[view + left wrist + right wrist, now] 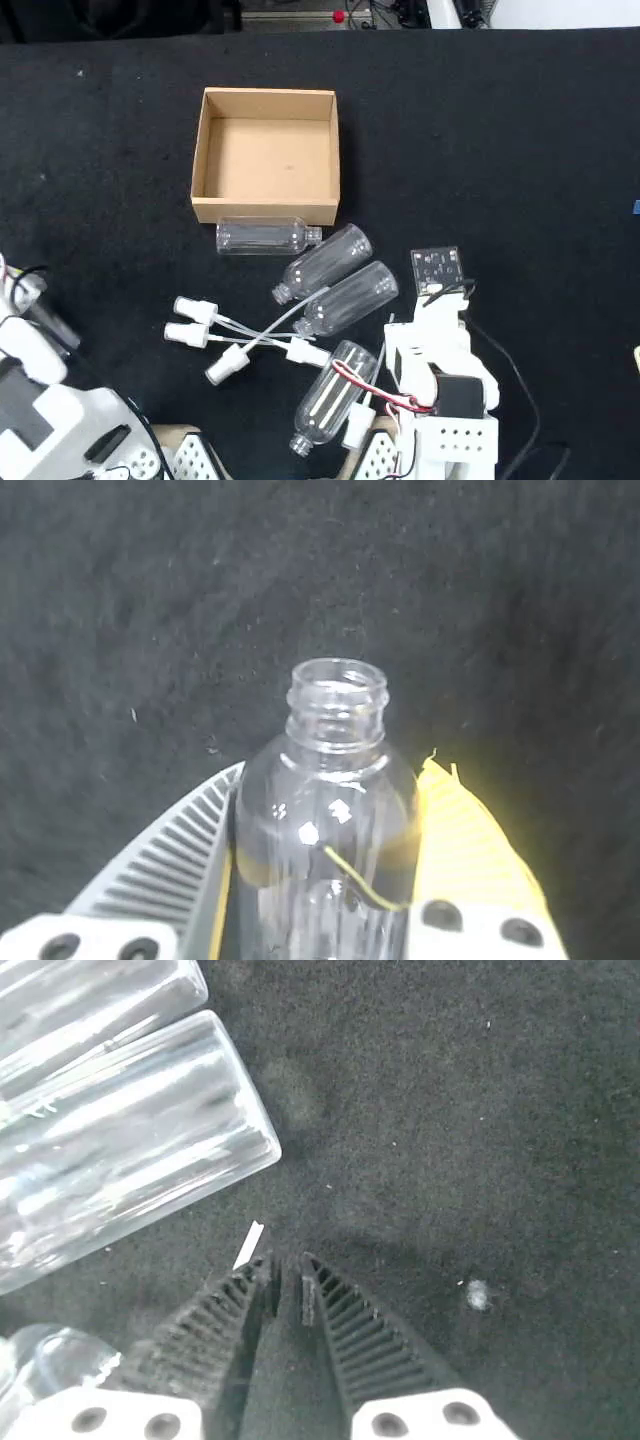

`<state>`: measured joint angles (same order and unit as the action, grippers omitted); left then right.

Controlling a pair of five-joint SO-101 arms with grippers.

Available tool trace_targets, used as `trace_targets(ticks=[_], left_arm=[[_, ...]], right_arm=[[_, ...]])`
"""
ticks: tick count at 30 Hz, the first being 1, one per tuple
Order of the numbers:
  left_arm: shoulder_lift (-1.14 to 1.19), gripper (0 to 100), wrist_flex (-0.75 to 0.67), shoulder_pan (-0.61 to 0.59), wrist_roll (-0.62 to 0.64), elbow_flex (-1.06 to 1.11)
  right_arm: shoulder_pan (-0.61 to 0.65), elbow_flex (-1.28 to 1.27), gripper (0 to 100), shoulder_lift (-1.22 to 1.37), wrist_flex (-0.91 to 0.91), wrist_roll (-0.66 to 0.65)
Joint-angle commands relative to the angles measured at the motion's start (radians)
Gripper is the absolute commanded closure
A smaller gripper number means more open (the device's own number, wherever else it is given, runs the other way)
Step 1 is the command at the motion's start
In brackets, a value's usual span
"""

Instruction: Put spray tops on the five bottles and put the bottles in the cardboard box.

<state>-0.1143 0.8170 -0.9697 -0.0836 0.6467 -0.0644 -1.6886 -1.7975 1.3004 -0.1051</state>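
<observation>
Left wrist view: opens the left hand around an uncapped bottle (pixel 330 840), neck clear, probably to take a top. Finds spray tops (pixel 232 365) tangled toward the table's front edge. Hangs the right hand (pixel 288 1285) nearly closed, empty, beside loose bottles (pixel 350 297).

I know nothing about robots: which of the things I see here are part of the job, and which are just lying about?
Part of the job:
cardboard box; clear bottles; spray tops; the bottle between the left gripper's fingers.

Just lying about:
red knob and cables behind the table; blue bit at its right edge.
</observation>
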Motion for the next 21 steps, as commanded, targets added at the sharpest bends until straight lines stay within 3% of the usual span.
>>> trace_targets(ticks=[1, 6, 10, 15, 21], left_arm=[[0.051, 78, 0.129, -0.016, -0.322, -0.159], [0.137, 78, 0.250, -0.012, -0.563, -0.269], [0.201, 77, 0.324, -0.012, -0.585, -0.361], [0.265, 61, 0.436, -0.018, -0.632, -0.479], [0.272, 63, 0.493, -0.024, -0.738, -0.512]], right_arm=[[-0.015, 0.007, 98.7, -0.094, 0.005, -0.008], [-0.015, 0.007, 98.7, -0.094, 0.005, -0.008], [-0.015, 0.007, 98.7, -0.094, 0.005, -0.008], [-0.015, 0.007, 98.7, -0.094, 0.005, -0.008], [-0.015, 0.007, 98.7, -0.094, 0.005, -0.008]])
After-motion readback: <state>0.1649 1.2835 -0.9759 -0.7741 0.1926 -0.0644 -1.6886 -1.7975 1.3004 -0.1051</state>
